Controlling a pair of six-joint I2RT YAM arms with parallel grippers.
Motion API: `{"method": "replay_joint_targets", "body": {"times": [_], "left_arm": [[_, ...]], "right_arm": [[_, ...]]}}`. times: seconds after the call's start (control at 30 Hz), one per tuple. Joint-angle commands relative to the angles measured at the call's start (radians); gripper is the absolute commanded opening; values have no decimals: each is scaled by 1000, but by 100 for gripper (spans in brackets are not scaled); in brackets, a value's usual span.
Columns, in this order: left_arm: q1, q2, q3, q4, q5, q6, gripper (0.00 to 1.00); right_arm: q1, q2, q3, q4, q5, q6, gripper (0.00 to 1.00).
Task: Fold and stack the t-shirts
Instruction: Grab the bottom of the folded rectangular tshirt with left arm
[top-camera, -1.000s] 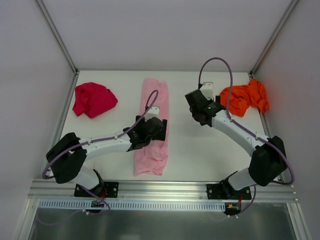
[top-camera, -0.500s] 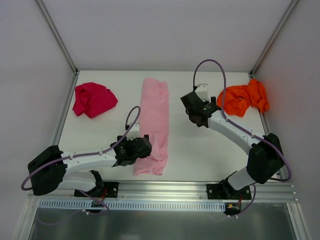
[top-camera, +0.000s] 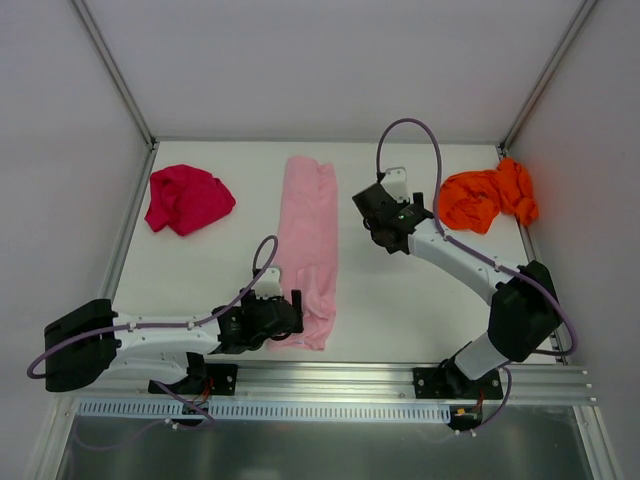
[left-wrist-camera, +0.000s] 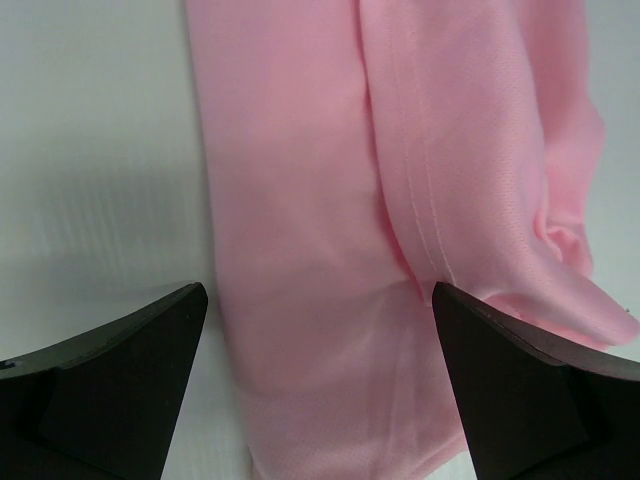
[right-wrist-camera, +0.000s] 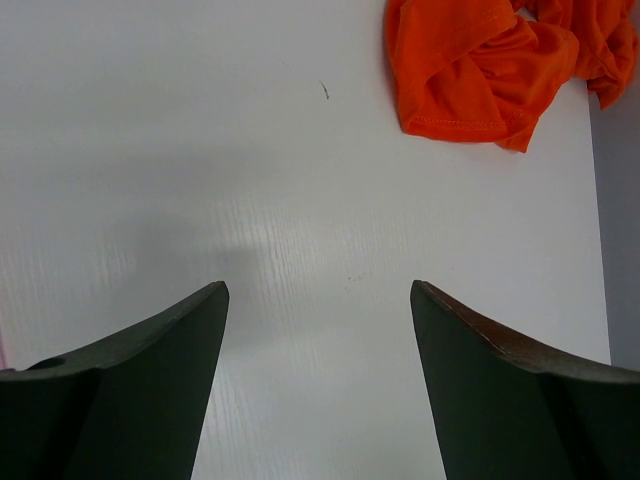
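The light pink t-shirt (top-camera: 308, 235) lies as a long narrow folded strip running front to back at mid-table. My left gripper (top-camera: 289, 311) stands open at its near end, low over the cloth. In the left wrist view the pink t-shirt (left-wrist-camera: 300, 190) fills the space between the wide-apart fingers of the left gripper (left-wrist-camera: 318, 292). The magenta-red t-shirt (top-camera: 187, 198) is crumpled at the back left. At the back right the orange t-shirt (top-camera: 487, 197) (right-wrist-camera: 470, 70) is bunched up. My right gripper (top-camera: 375, 218) (right-wrist-camera: 318, 285) hangs open over bare table between pink and orange, holding nothing.
White walls with metal corner posts close in the table (top-camera: 400, 290) on three sides; the orange shirt lies against the right wall. A metal rail (top-camera: 320, 375) with both arm bases runs along the near edge.
My left arm has drawn back along the pink strip from its middle to its near end, staying open. The right gripper has drifted a little left, away from the orange shirt.
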Motion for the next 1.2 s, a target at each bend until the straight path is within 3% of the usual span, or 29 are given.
{"method": "replay_joint_targets", "body": {"times": [0.0, 0.3, 0.4, 0.63, 0.83, 0.97, 1.17], "left_arm": [[-12, -35, -18, 102, 16, 13, 99], [-13, -44, -4, 17, 14, -62, 99], [-13, -55, -13, 26, 26, -64, 94], [-21, -77, -26, 11, 42, -82, 70], [-24, -98, -47, 29, 69, -90, 71], [-24, -49, -49, 49, 74, -95, 47], [-24, 26, -46, 105, 100, -90, 32]], "right_arm": [[9, 11, 51, -17, 38, 0, 78], [7, 5, 56, -23, 53, -2, 78], [7, 8, 51, -23, 67, -3, 78], [7, -7, 56, -29, 81, -3, 79], [3, -15, 58, -29, 82, -5, 79], [-3, -15, 56, -26, 79, -2, 79], [-13, -15, 51, -23, 78, -5, 79]]}}
